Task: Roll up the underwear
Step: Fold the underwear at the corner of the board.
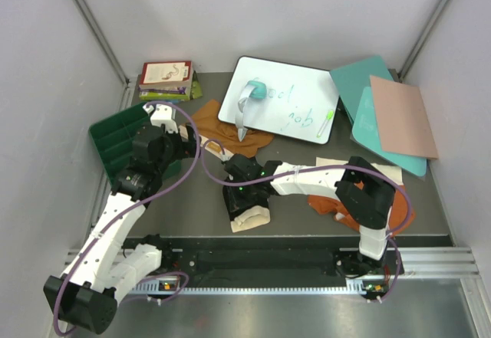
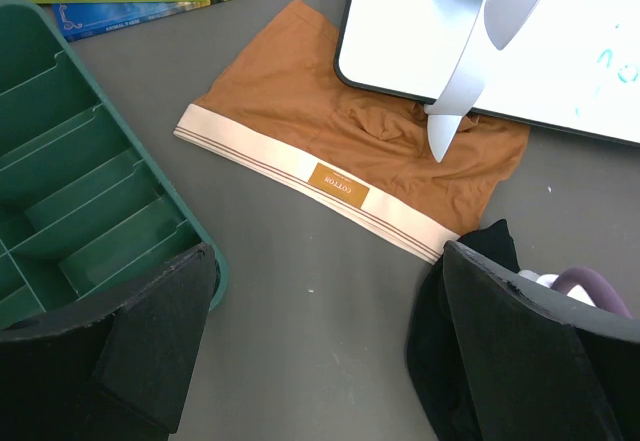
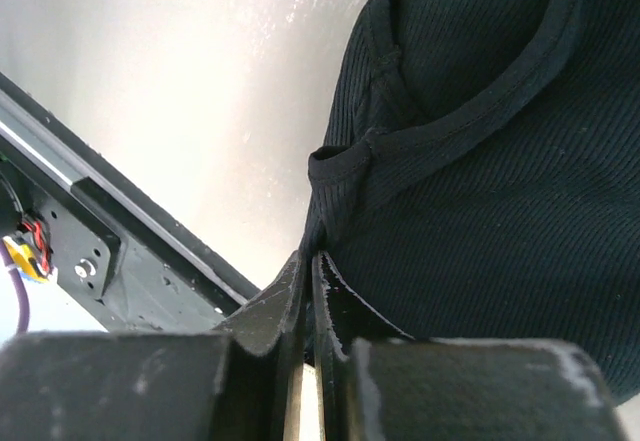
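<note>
The black underwear (image 1: 239,202) lies bunched at the table's front centre, its cream waistband (image 1: 252,218) toward the near edge. My right gripper (image 1: 244,188) reaches left across the table and is shut on a hem of the black cloth (image 3: 480,161); its jaws (image 3: 312,266) pinch the fabric. The mustard-tan underwear (image 2: 340,126) lies flat, its far corner under a whiteboard; it also shows in the top view (image 1: 219,123). The rust-orange underwear (image 1: 326,202) lies under my right arm. My left gripper (image 2: 325,291) is open and empty above bare table, just short of the tan waistband.
A green compartment tray (image 1: 115,135) stands at the left, close to my left fingers (image 2: 150,331). A whiteboard (image 1: 295,100) with a teal eraser lies at the back. Books (image 1: 165,77) are at the back left. Teal and pink boards (image 1: 399,116) lie at the back right.
</note>
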